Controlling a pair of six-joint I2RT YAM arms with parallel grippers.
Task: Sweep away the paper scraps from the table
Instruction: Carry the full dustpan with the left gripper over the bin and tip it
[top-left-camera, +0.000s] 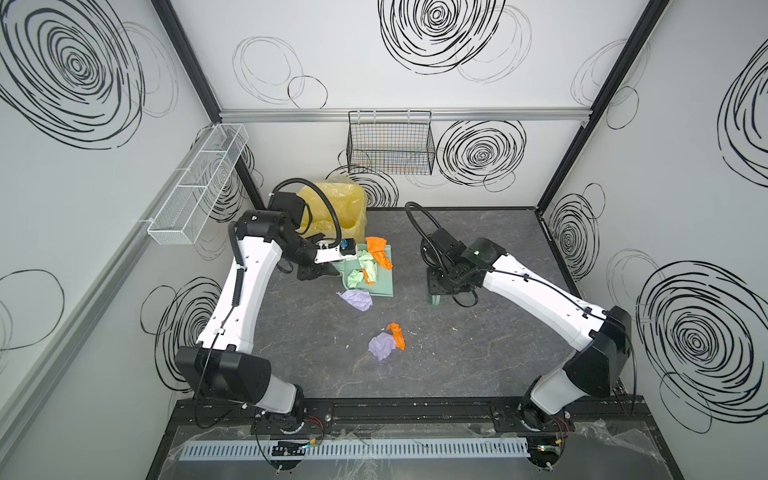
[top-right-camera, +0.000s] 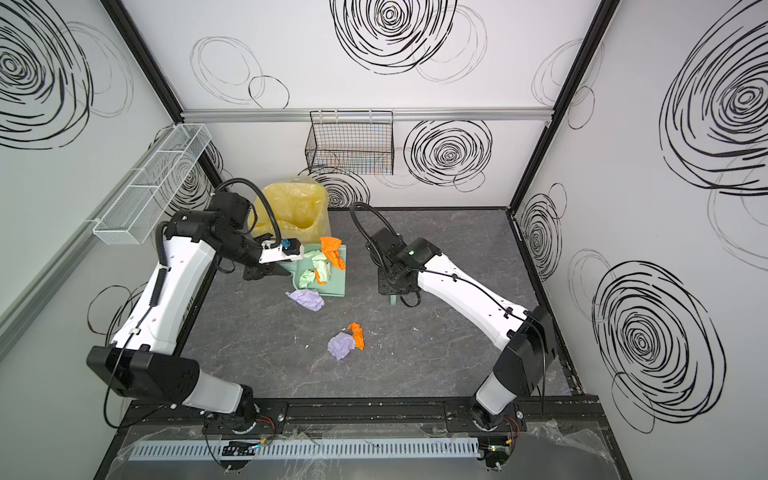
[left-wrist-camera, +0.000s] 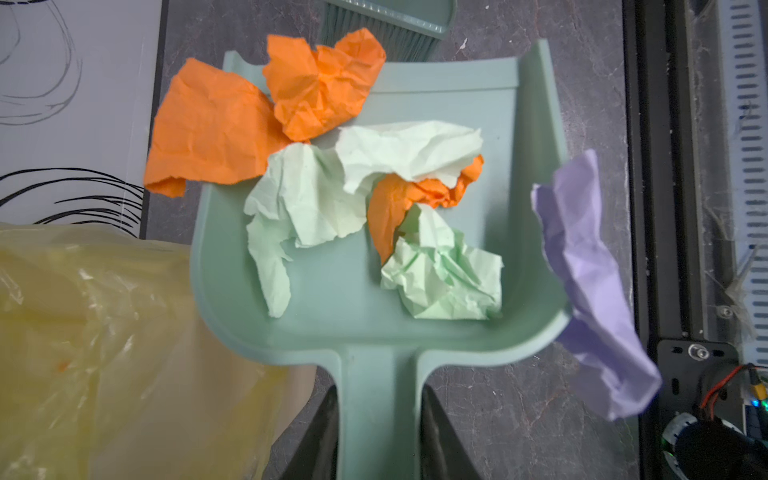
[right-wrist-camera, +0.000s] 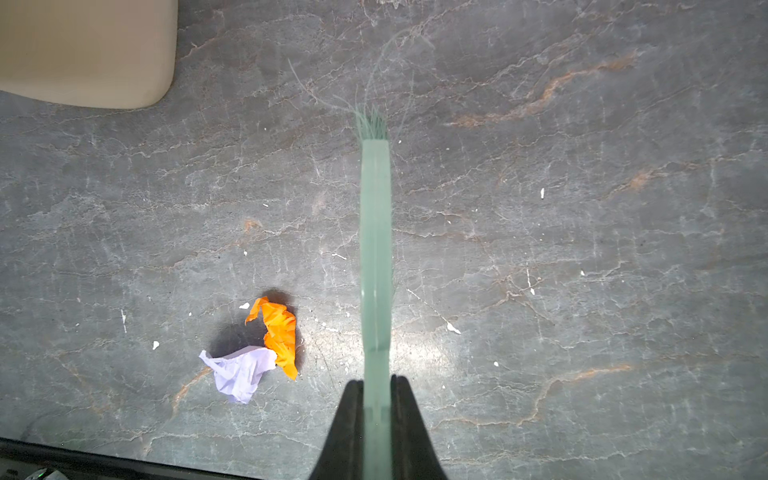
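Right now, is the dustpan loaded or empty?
Loaded. The dustpan holds several orange and pale green paper scraps; one lilac scrap hangs on its side wall.

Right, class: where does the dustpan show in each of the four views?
Both top views: dustpan left of centre, next to the yellow liner.
Left wrist: it fills the middle, handle in the left gripper.
Right wrist: not in it.
Shared landmark: the liner, beside the pan in all three.
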